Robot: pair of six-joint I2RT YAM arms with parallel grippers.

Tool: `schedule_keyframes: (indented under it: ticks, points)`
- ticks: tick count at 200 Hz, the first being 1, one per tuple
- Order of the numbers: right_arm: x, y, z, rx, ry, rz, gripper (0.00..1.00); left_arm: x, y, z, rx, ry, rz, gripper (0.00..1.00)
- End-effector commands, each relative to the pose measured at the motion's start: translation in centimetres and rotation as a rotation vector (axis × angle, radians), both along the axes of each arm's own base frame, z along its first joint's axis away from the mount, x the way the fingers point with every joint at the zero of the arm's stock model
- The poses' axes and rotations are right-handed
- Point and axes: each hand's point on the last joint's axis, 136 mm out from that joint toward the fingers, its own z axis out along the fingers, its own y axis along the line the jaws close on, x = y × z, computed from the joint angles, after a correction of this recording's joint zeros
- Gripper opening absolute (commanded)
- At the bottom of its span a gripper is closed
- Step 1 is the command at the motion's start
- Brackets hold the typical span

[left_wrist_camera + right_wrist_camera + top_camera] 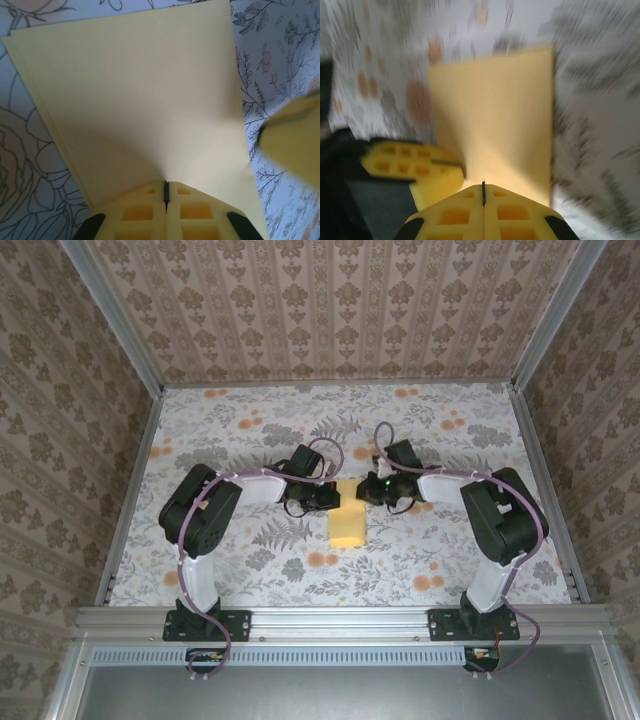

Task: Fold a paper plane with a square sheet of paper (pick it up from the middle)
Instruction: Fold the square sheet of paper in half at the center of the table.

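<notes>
Yellow, ribbed plastic fingers tip your left end effector point(328, 500), and they are pressed together with only a thin dark seam between them. The left wrist view has them over the thin, plain yellow sheet of paper point(140, 100), which fans away from the tips. You cannot tell whether any paper is caught in that seam or the tips merely sit on it.

The yellow sheet of paper lies mid-table on the floral-printed table point(250, 440), between the two arms. From above it reads as a narrow rectangle rather than a square. Its long axis runs from beyond the fingertips back towards the arm bases, so a good part of it also lies on the far side of both tips. It is matte, smooth and unmarked. A doubled line along its left border in the left wrist view suggests stacked layers, and so probably a fold already made.

Your right end effector point(362, 490) comes in from the other side over the far half of the sheet. Its yellow fingers are likewise closed tight, and the paper stretches ahead of them in the blurred right wrist view. The two tips sit just beside each other, the left one down on the paper and the right one raised above it. My reading is that your next move depends on that far half, with the flimsy sheet likely to buckle if it is pushed along its length.
</notes>
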Motion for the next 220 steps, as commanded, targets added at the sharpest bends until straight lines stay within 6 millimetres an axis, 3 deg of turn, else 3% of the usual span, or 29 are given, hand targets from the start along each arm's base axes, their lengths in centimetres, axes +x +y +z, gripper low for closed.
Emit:
schedule_keyframes:
  ticks: [1, 41, 83, 111, 154, 189, 220]
  points:
    - [-2.6, 1.0, -0.4, 0.011, 0.054, 0.064, 0.00, -5.5, 6.7, -7.1, 0.311, 0.229, -0.008, 0.00]
    - [-4.8, 0.5, -2.1, -0.006, 0.135, 0.086, 0.00, -6.0, 7.0, -7.7, 0.327, 0.250, 0.014, 0.00]
    - [-7.3, -2.1, -4.1, -0.079, 0.231, 0.053, 0.00, -6.4, 7.6, -8.4, 0.352, 0.266, 0.028, 0.00]
    - [-7.2, -3.6, -3.3, -0.077, 0.206, 0.017, 0.00, -6.3, 8.0, -8.5, 0.364, 0.260, 0.032, 0.00]
    - [-6.0, -0.1, 0.3, -0.035, 0.100, 0.082, 0.00, -5.9, 8.1, -8.4, 0.364, 0.249, 0.041, 0.00]
    - [-5.7, 2.2, -0.6, -0.014, 0.114, 0.102, 0.00, -5.8, 8.3, -8.4, 0.371, 0.248, 0.051, 0.00]
    - [-7.0, 1.8, -2.3, -0.042, 0.161, 0.106, 0.00, -5.7, 8.5, -8.5, 0.380, 0.249, 0.061, 0.00]
